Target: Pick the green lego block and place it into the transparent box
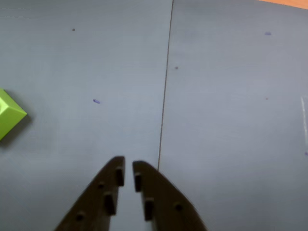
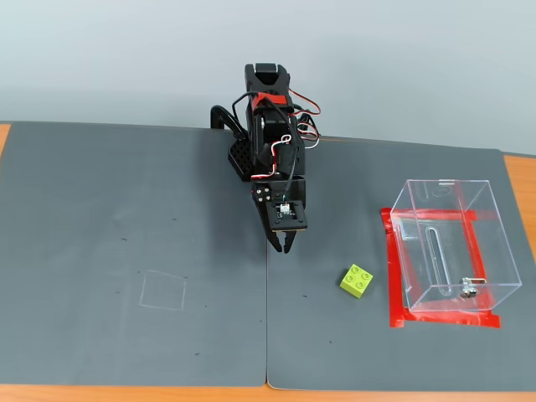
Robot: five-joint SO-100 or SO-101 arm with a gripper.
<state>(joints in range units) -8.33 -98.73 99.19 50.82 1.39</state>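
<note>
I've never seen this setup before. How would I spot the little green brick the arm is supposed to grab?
In the fixed view, find the clear transparent box standing on a red tape outline on the right side of the dark grey mat. Just left of it, lying on the mat apart from the box, is the green lego block. It is the only lime-green thing there, small and square with four round studs on top.

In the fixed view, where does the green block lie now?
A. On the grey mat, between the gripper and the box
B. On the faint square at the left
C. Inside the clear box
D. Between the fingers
A: in the fixed view the green block lies on the mat, apart from the box and the empty gripper.
</note>
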